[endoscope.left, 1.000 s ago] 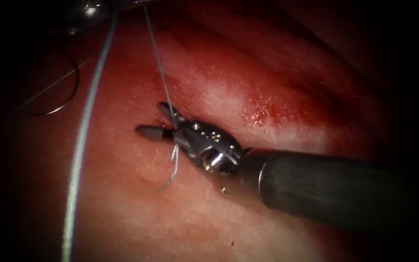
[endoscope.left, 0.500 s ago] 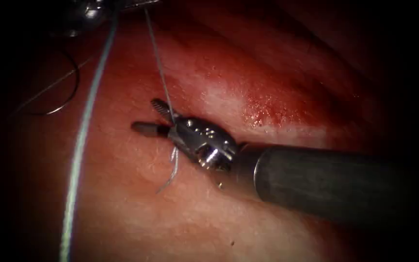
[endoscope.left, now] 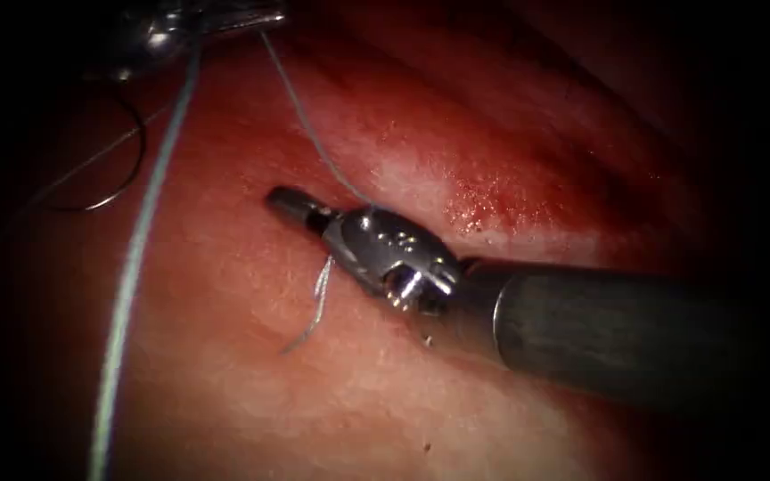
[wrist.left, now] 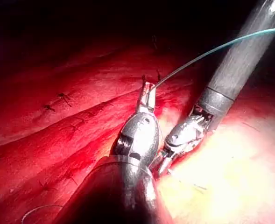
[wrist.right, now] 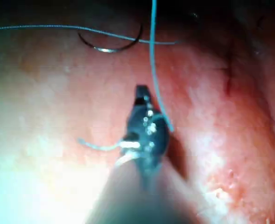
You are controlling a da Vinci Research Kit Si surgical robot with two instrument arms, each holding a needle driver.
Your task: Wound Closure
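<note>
The right arm's hand (endoscope.left: 285, 202) has closed since half a second ago, when its jaws stood apart around the thread (endoscope.left: 309, 129). It lies low over the tissue (endoscope.left: 251, 383), its shaft coming in from the right of the endoscope view. The strand that ran between the jaws before now curves slackly from the top of the endoscope view down to the hand's wrist. Whether anything is gripped between the shut jaws cannot be told. Just below the wrist, 2 short cut ends of thread (endoscope.left: 316, 298) stand out of the tissue.

The left arm's hand (endoscope.left: 225, 18) sits at the top edge of the endoscope view. In the left wrist view that hand (wrist.left: 147, 93) is closed on the thread (wrist.left: 207, 52), which runs off in a slack curve from its tips. Another long pale strand (endoscope.left: 131, 267) crosses the left side of the endoscope view from top to bottom.

The curved needle (endoscope.left: 122, 178) lies free on the tissue well to the left, held by neither hand. In the right wrist view the needle (wrist.right: 110, 46) lies beyond the right hand (wrist.right: 141, 91). Red fluid (endoscope.left: 492, 196) glistens on the tissue to the right. No writing can be read anywhere.
</note>
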